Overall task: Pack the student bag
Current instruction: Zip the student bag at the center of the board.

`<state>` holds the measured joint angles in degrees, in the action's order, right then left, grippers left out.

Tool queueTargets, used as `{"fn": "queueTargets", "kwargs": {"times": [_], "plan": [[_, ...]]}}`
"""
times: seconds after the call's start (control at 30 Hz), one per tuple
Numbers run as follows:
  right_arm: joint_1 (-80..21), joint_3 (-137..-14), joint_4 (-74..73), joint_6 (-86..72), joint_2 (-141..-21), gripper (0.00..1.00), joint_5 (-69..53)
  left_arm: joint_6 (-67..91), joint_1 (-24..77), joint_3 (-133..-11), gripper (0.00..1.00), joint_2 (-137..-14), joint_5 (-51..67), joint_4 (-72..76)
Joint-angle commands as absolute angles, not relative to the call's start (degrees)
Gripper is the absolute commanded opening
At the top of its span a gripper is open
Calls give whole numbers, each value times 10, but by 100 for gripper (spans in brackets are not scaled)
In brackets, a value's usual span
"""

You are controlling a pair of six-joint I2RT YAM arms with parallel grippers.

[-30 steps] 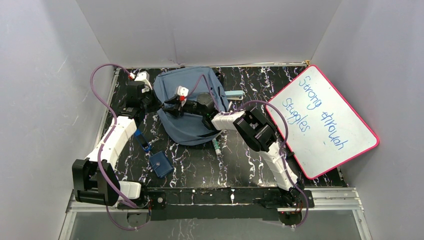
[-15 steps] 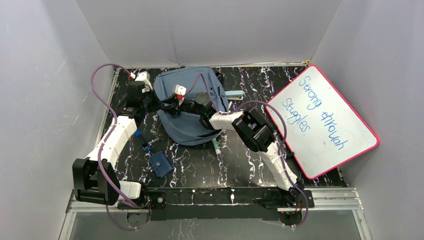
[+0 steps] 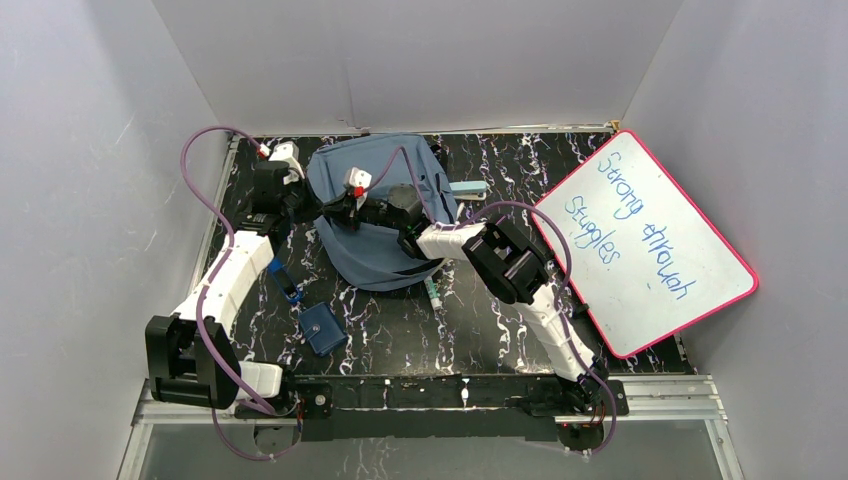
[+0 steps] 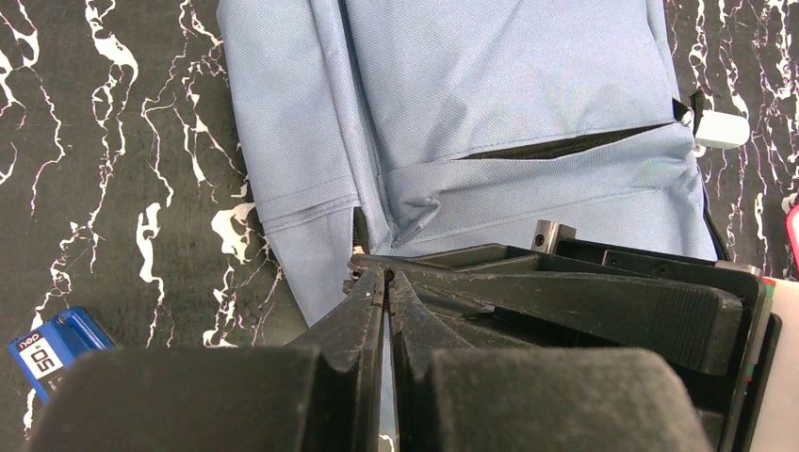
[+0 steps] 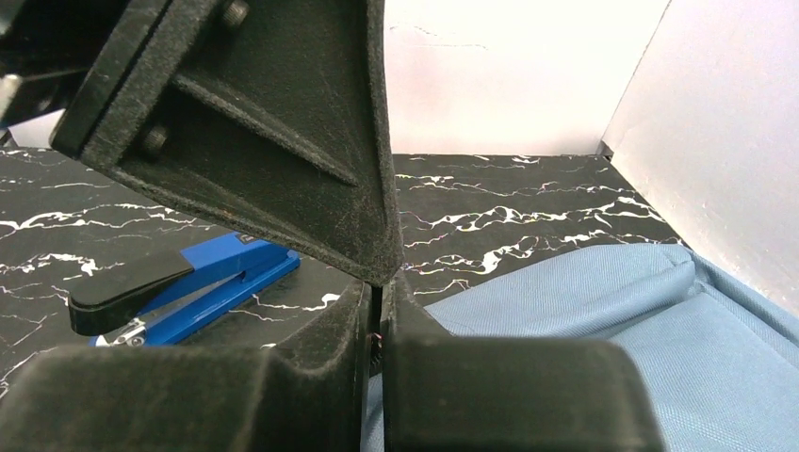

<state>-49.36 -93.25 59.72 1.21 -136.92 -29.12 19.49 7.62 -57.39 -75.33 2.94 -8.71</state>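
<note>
Leftward over the bag point(image 3: 375, 255) the right gripper point(image 5: 377, 301) has slid since a second ago, its fingers drawing in; the left arm has held its place.

At far left a grey wall stands close by the left arm. A blue stapler point(image 5: 217, 273) lies on the table point(image 3: 480, 330) just beside the bag's left edge. The left gripper point(image 4: 384, 275) is pressed together there, seemingly pinching a fold of the bag.

The bag lies at centre back, its zip point(image 4: 565, 146) slightly parted. The right gripper sits against the left one, fingers almost together with a thin slit between. I cannot tell whether they nip anything.

The step looks like opening the bag. It would go best with the left pinch anchoring the cloth while the right pulls along the zip line, not upward.

Room is tight between the two grippers and towards the back wall. A whiteboard point(image 3: 640, 240) fills the right side; open table lies nearer the bases.
</note>
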Motion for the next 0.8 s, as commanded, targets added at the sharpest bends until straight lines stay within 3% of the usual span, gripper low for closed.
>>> {"fn": "queueTargets", "kwargs": {"times": [0.0,0.1,0.23,0.4,0.63,0.77], "plan": [[-495,-963,624,4,-1380,3,-270,192,77,-596,0,-739,41,-75],[-495,-963,628,-8,-1382,0,-269,192,77,-596,0,-739,44,-72],[-496,-958,634,-12,-1378,0,-266,200,78,-600,25,-739,44,-68],[-496,-945,637,-9,-1369,0,-265,239,66,-611,47,-735,38,-58],[-496,-922,652,-4,-1355,0,-294,312,14,-645,47,-786,-11,-115],[-495,-915,649,-1,-1352,0,-314,325,-20,-655,47,-840,61,-114]]}}
